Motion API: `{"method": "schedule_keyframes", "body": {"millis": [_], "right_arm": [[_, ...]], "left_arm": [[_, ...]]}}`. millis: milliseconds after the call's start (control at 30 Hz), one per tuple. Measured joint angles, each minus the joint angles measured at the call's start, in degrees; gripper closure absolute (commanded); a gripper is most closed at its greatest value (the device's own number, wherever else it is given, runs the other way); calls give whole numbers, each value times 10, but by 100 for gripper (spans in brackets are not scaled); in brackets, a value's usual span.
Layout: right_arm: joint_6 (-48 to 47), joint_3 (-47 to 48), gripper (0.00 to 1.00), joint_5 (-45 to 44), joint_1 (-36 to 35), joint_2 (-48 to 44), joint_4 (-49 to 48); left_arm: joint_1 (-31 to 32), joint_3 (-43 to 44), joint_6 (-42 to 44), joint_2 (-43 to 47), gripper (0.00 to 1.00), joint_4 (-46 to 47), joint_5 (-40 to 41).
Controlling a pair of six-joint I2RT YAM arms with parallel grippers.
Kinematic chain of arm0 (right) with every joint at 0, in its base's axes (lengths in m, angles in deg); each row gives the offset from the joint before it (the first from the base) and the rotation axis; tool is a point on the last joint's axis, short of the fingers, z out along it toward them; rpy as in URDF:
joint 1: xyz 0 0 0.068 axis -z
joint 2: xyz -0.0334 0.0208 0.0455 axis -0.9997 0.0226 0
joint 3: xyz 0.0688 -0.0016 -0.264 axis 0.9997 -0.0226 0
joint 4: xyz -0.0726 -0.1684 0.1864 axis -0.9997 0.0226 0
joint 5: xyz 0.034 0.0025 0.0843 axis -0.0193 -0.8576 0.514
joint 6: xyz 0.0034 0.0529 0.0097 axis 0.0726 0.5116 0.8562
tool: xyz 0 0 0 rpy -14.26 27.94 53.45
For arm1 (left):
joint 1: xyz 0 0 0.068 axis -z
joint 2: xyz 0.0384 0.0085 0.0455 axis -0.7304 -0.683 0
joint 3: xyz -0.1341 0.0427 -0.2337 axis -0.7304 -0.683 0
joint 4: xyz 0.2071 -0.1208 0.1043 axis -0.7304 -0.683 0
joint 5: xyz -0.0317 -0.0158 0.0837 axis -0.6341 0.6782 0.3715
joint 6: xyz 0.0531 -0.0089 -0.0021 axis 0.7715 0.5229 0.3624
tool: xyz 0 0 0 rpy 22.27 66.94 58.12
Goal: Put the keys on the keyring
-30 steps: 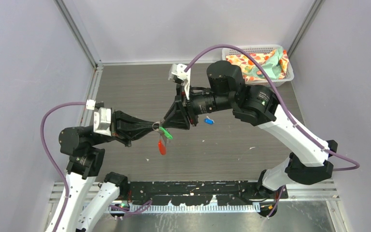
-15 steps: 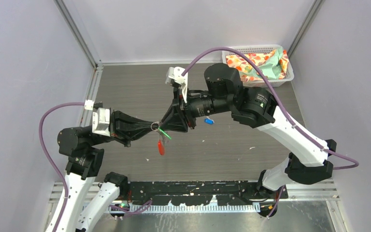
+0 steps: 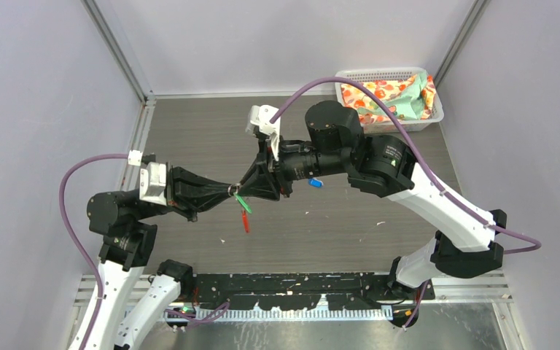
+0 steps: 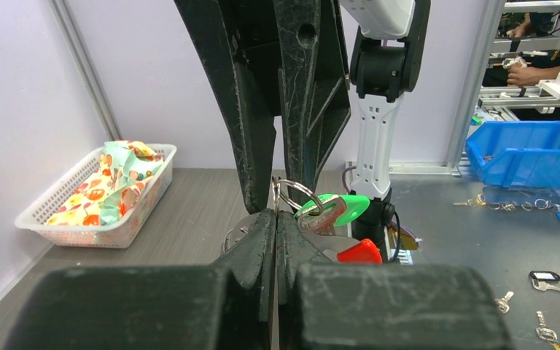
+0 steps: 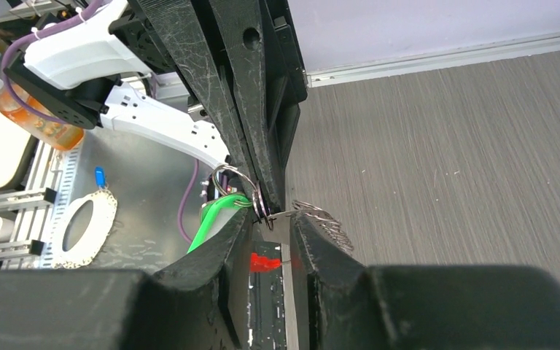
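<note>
The left tool (image 4: 275, 219) is pressed together, pinching the keyring (image 4: 292, 195), whose silvery loops stick out just past its tips, up off the bench (image 3: 335, 226). The green key (image 4: 335, 208) hangs at the keyring, its head against the loops and its blade slanting down below them. The red tag (image 4: 359, 253) dangles under the keyring, lower than the green key. From the far side of the keyring, the right tool (image 5: 278, 222) meets the left tool tip to tip. Its jaws stand a little apart with a thin silvery piece of the keyring lying across the gap; whether they actually pinch it I cannot tell. Farther on from the keyring, behind the right tool's wrist, the blue key (image 3: 315, 182) lies flat on the bench, well apart from the keyring and touched by neither tool. Farthest from the keyring, in the back right corner of the bench, sits a white basket (image 3: 437, 115) holding a crumpled, brightly patterned cloth (image 3: 386, 98).
</note>
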Motion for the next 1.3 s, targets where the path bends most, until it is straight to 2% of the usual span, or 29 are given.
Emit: {"method": "schedule_keyframes", "body": {"millis": [233, 433, 967, 1133, 1233, 1300], "right_arm": [[-19, 0, 76, -6, 0, 0, -2], [-38, 1, 66, -17, -2, -1, 2], [-85, 2, 67, -28, -16, -1, 9], [-113, 2, 82, -29, -25, -3, 16], [-128, 2, 96, -25, -29, -5, 23], [-138, 2, 99, -22, -31, -7, 27]], "left_arm": [[0, 0, 0, -1, 100, -5, 0], [0, 0, -3, -2, 100, -7, -1], [0, 0, -15, -3, 100, -13, -19], [0, 0, -19, -6, 100, -13, -31], [0, 0, -26, -9, 100, -13, -38], [1, 0, -29, -10, 100, -12, -42]]}}
